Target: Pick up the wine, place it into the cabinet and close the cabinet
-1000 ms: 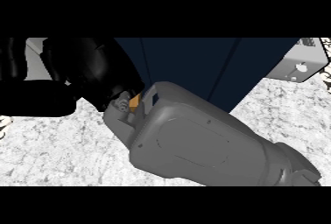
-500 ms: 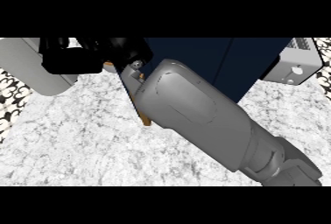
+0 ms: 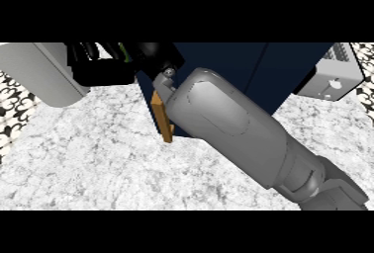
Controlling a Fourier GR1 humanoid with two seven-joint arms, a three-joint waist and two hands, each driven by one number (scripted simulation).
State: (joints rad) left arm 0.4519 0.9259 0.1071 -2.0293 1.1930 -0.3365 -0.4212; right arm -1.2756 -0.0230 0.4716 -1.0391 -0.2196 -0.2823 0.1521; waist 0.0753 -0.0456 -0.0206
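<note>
My right forearm point(image 3: 241, 133) runs from the lower right up to the dark blue cabinet point(image 3: 248, 69) at the top middle. My right hand point(image 3: 155, 53) is a black shape at the cabinet's left side, cut off by the picture's top. A thin green sliver point(image 3: 122, 49) beside it may be the wine; the bottle itself is hidden. A tan wooden edge point(image 3: 165, 118) of the cabinet stands upright just left of my right wrist. My right hand's fingers show at the upper left, in front of a grey object standing on the counter.
A grey and white appliance point(image 3: 332, 74) stands at the top right beside the cabinet. The white marbled counter point(image 3: 95, 168) spreads across the lower left. A black-and-white patterned surface point(image 3: 15, 106) borders the counter at the far left.
My right forearm has stretched further up towards the cabinet, and more of the tan wooden edge shows. My right hand's fingers have shifted right, and the grey object at the upper left has stayed in place.
</note>
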